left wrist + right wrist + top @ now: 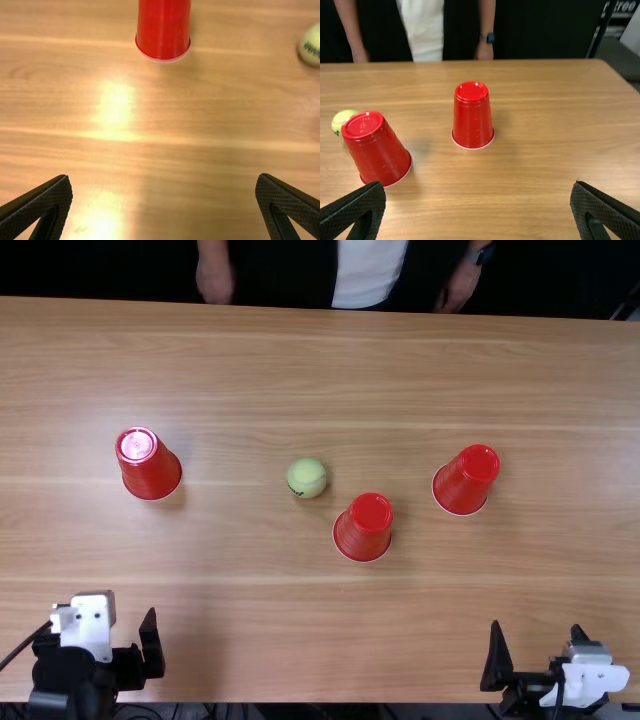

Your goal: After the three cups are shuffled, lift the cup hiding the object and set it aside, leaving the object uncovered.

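Three red cups stand upside down on the wooden table: a left cup (148,464) (163,29), a middle cup (364,527) (374,148) and a right cup (466,480) (472,116). A yellow-green tennis ball (307,478) (311,44) (341,120) lies uncovered just left of the middle cup. My left gripper (150,640) (162,212) rests open at the near left edge, well short of the left cup. At the near right edge my right gripper (497,652) (477,212) is open too, nothing between its fingers.
A person stands across the table at the far edge, hands (214,280) hanging off the table. Bare wood (320,370) stretches between the cups and the far edge, and between the cups and both grippers.
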`<action>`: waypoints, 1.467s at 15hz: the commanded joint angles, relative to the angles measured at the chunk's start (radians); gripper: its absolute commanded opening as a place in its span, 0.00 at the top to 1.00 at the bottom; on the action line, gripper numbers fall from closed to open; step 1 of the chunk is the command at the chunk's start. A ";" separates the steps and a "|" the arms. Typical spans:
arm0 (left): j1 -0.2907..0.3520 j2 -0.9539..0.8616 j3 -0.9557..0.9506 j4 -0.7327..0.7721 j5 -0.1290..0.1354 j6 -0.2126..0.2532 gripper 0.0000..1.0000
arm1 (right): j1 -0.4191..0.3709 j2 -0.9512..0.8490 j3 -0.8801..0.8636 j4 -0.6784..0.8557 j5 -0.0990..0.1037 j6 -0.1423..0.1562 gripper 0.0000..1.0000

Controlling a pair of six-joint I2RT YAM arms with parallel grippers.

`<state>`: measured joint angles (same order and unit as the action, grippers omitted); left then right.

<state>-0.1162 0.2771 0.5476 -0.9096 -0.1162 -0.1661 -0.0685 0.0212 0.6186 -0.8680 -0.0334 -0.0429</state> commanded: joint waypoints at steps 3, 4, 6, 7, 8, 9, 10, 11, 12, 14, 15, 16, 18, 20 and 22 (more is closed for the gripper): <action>0.006 -0.271 -0.146 0.057 0.004 -0.009 0.00 | -0.011 -0.021 -0.063 -0.007 0.002 0.006 0.00; 0.012 -0.277 -0.175 0.059 -0.009 -0.007 0.00 | -0.013 -0.021 -0.074 0.002 0.002 0.006 0.00; 0.013 -0.277 -0.192 0.076 -0.009 -0.001 0.00 | -0.013 -0.021 -0.082 0.009 0.008 0.006 0.00; 0.012 -0.277 -0.193 0.146 -0.005 0.004 0.00 | -0.014 -0.021 -0.083 0.026 0.008 0.006 0.00; 0.009 -0.277 -0.218 0.264 -0.002 0.006 0.00 | -0.013 -0.021 -0.103 0.081 0.004 0.008 0.00; 0.009 -0.277 -0.261 0.403 0.006 0.004 0.00 | -0.014 -0.021 -0.151 0.182 0.002 0.008 0.00; 0.006 -0.277 -0.310 0.530 0.006 0.004 0.00 | -0.014 -0.021 -0.203 0.328 0.004 0.004 0.00; 0.004 -0.277 -0.348 0.617 0.006 0.004 0.00 | -0.014 -0.021 -0.252 0.486 0.002 0.004 0.00; 0.004 -0.277 -0.365 0.657 0.006 0.004 0.00 | -0.014 -0.021 -0.296 0.650 0.004 0.004 0.00; -0.002 -0.277 -0.419 0.722 0.008 0.012 0.00 | -0.014 -0.021 -0.381 0.869 0.006 0.006 0.00; -0.003 -0.277 -0.468 0.781 0.008 0.035 0.00 | -0.014 -0.021 -0.424 0.900 0.008 0.008 0.00; -0.003 -0.277 -0.506 0.853 0.011 0.083 0.00 | -0.014 -0.021 -0.459 0.904 0.006 0.008 0.00; -0.005 -0.277 -0.537 0.923 0.011 0.168 0.00 | -0.013 -0.021 -0.527 0.906 0.000 0.004 0.00; -0.007 -0.277 -0.548 0.915 0.009 0.175 0.00 | -0.013 -0.021 -0.583 0.911 0.000 0.006 0.00; -0.007 -0.277 -0.548 0.900 0.009 0.175 0.00 | -0.013 -0.021 -0.602 0.926 0.000 0.008 0.00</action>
<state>-0.1181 0.0063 0.0193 -0.0216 -0.1158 -0.0132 -0.0685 0.0063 0.0246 0.0486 -0.0330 -0.0429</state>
